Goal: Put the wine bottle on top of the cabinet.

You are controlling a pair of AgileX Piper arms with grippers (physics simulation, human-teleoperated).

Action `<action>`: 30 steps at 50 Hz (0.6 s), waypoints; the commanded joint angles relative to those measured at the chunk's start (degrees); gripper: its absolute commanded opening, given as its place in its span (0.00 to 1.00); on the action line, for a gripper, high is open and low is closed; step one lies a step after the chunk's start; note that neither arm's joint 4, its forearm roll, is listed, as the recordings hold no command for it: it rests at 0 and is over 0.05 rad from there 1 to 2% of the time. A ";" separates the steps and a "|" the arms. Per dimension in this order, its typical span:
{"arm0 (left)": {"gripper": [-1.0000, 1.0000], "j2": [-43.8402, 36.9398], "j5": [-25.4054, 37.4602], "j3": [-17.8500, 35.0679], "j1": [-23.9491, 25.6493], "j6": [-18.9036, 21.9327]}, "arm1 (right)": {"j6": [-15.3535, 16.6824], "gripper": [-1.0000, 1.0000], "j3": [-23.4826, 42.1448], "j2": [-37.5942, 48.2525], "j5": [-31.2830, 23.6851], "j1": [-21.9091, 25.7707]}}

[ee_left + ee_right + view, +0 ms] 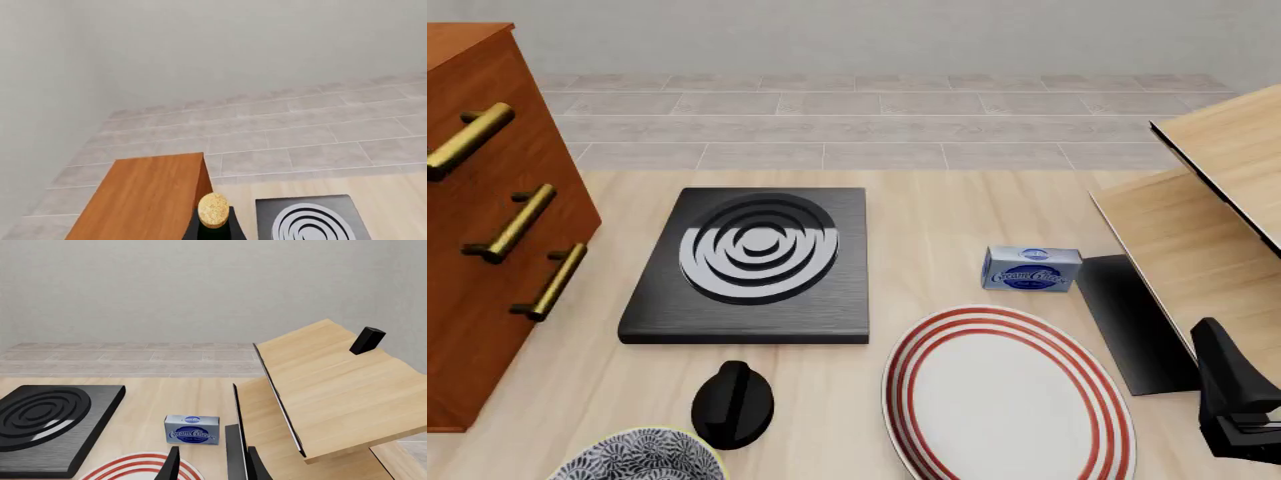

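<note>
Gold-tan cap of the wine bottle sits right under the left wrist cam, w/ dark glass just below it, so the bottle stands upright along the left hand's line, neck toward the cam. Left fingers are visible on both sides of the bottle, so they seem to pinch it; can't tell at what height along the bottle. Cabinet top lies just beside the cap, a bit below and to one side, w/ the hob on the other. So the coming move looks like a short sideways carry over the cabinet edge, keeping the long axis vertical, then lower. Front view shows no bottle and no left arm; the cabinet stands at the desk's left edge. Right hand, fingers spread, holds nothing, far off near the cream cheese box.
</note>
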State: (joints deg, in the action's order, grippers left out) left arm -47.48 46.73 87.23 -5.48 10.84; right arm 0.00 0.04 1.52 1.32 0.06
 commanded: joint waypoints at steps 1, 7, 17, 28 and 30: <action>0.00 -1.54 0.92 4.38 -1.67 1.50 | 0.01 1.00 0.00 -0.01 0.00 0.01; 0.00 -2.50 0.29 4.00 -5.92 3.30 | -0.01 1.00 0.00 -0.01 0.00 0.00; 0.00 -2.99 -0.23 4.18 -8.95 2.27 | 0.00 1.00 0.00 0.00 0.00 0.00; 0.00 -3.81 -2.50 2.01 -12.89 1.37 | 0.00 1.00 0.00 0.02 0.01 0.00; 0.00 -3.66 -3.40 0.68 -13.80 1.21 | 0.01 1.00 0.00 -0.02 -0.01 0.01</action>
State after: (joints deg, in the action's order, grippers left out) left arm -50.93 45.68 89.98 -15.67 12.20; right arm 0.00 0.04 1.52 1.32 0.06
